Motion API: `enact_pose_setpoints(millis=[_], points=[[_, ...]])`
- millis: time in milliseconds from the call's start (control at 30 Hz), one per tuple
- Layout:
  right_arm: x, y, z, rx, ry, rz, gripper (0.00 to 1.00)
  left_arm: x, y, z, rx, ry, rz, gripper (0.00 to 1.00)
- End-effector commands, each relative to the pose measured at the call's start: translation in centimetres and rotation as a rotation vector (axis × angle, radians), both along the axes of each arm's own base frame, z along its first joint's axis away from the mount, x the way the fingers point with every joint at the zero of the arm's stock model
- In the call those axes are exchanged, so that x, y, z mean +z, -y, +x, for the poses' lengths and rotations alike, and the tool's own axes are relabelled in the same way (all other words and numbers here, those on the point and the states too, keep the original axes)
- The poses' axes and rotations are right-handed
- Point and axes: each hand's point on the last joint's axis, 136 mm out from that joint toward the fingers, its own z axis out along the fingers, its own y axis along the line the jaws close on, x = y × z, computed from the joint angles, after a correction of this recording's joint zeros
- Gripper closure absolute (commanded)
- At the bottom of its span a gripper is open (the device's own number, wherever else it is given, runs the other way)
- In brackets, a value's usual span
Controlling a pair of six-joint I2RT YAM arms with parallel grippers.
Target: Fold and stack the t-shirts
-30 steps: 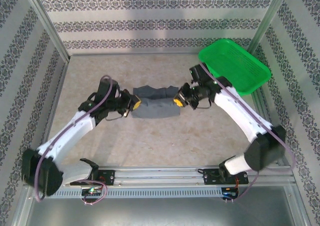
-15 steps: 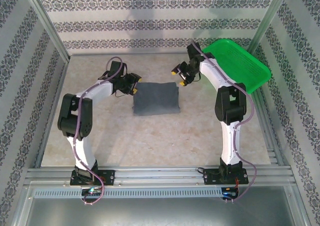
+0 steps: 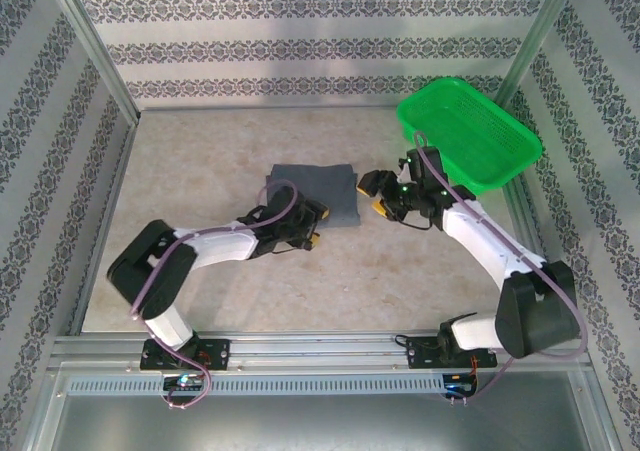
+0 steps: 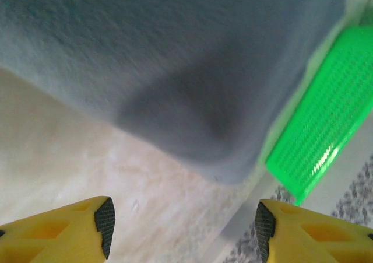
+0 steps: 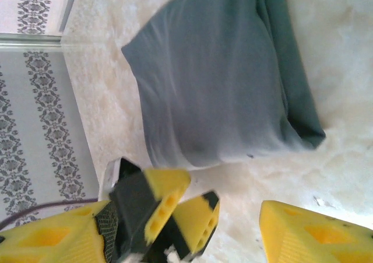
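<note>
Jaws on both arms are spread wide and grasp nothing. In the left wrist view the two yellow fingertips (image 4: 105,217) stand far apart, with bare surface (image 3: 200,141) between them. The right wrist view likewise shows its fingers parted over the surface.

From above, the left arm (image 3: 215,246) reaches in low, and the left jaws sit just beside the near edge of the t-shirt (image 3: 312,193), not touching it as far as I can tell. The right arm (image 3: 480,236) holds the right jaws just beside the shirt's right edge, also apart from the cloth.

The t-shirt lies near the middle of the surface as a compact, flat grey rectangle. Its edges look fairly square, and the right wrist view shows layered folds along one side. The green basket (image 3: 470,131) stands well apart at the far right corner, tilted against the frame.

Folding of this shirt looks finished, or very nearly so (a corner might want a small tidy). Stacking is the part left. I see one shirt on the surface, so I cannot tell whether another shirt or pile awaits it, or whether it is meant for the basket.
</note>
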Motion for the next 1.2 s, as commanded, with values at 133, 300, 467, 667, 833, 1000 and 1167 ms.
enact_pose_setpoints(millis=[133,300,467,667,833,1000,1167], points=[[2.2,0.4,-0.8,-0.038,0.080,0.052,0.34,0.8,2.5,4.8,0.181,0.094,-0.118,0.39],[2.4,0.7,-1.4,-0.048,0.070,0.053,0.35,-1.2,1.3,6.6,0.198,0.117,-0.048,0.79],[2.8,0.8,-1.9,-0.054,0.066,0.060,0.37,-1.1,-4.2,8.8,0.222,0.146,0.032,1.00],[3.3,0.5,-2.0,-0.029,0.073,0.068,0.37,0.5,-14.5,13.8,0.135,0.241,0.053,1.00],[3.2,-0.1,-1.7,-0.001,0.073,0.076,0.37,1.1,-24.4,17.3,0.023,0.329,0.086,1.00],[3.1,-1.0,-1.3,0.018,0.070,0.088,0.38,1.3,-31.7,19.6,-0.150,0.380,0.228,1.00],[2.8,-1.8,-1.0,0.040,0.055,0.085,0.38,-0.8,-37.5,19.3,-0.211,0.278,0.355,1.00]])
